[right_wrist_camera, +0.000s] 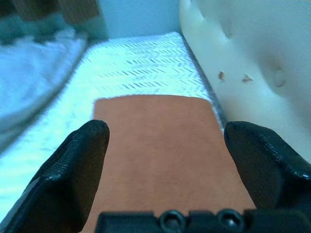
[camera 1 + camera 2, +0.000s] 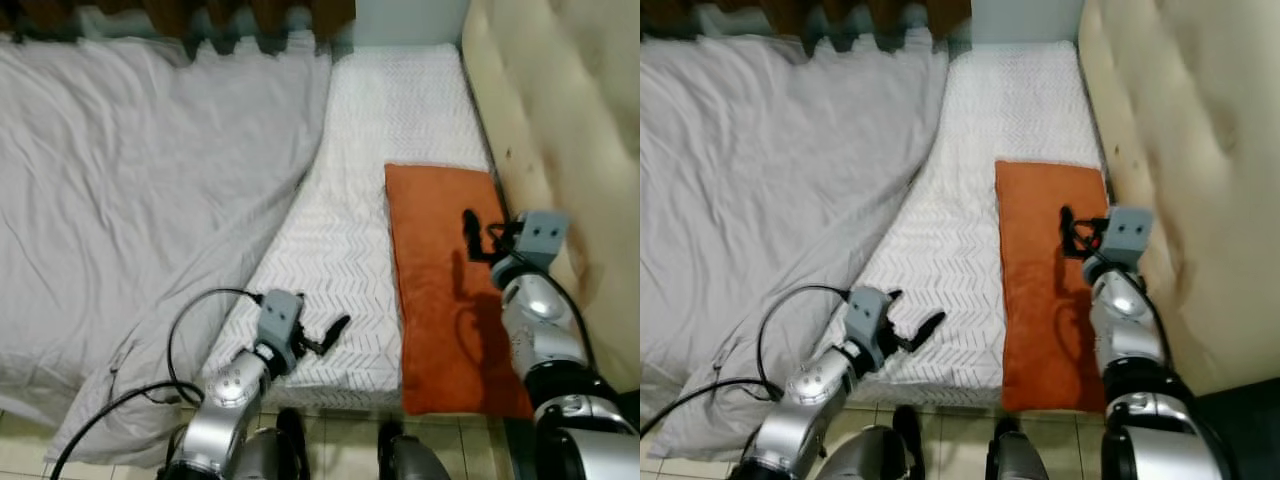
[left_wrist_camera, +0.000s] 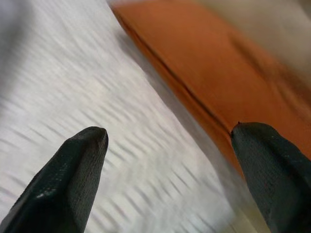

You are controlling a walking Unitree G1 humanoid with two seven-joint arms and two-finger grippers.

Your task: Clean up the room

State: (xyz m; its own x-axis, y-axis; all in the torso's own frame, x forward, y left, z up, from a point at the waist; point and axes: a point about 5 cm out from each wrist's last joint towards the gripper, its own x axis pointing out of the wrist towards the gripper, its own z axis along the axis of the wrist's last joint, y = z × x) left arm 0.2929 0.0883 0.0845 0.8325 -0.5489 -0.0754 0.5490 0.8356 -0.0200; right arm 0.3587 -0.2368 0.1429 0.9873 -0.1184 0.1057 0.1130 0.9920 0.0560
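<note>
An orange pillow [image 2: 440, 290] lies lengthwise on the right side of the white chevron mattress [image 2: 370, 130], close to the headboard. My right gripper [image 2: 480, 238] hovers over the pillow's middle, open, with nothing between its fingers; the wrist view has the pillow [image 1: 155, 145] lying between and beyond the open gripper [image 1: 165, 127]. My left gripper [image 2: 322, 338] is open well above the mattress's near edge, left of the pillow. In its wrist view the gripper [image 3: 167, 131] frames blurred mattress and the pillow's long edge [image 3: 204, 73]. A crumpled grey sheet [image 2: 130, 200] covers the bed's left half.
A cream tufted headboard [image 2: 560, 110] rises along the right, tight against the pillow. The grey sheet hangs over the near left edge toward the tiled floor [image 2: 340, 430]. A black cable [image 2: 180, 340] loops from my left arm. Dark curtains [image 2: 200, 15] hang behind the bed.
</note>
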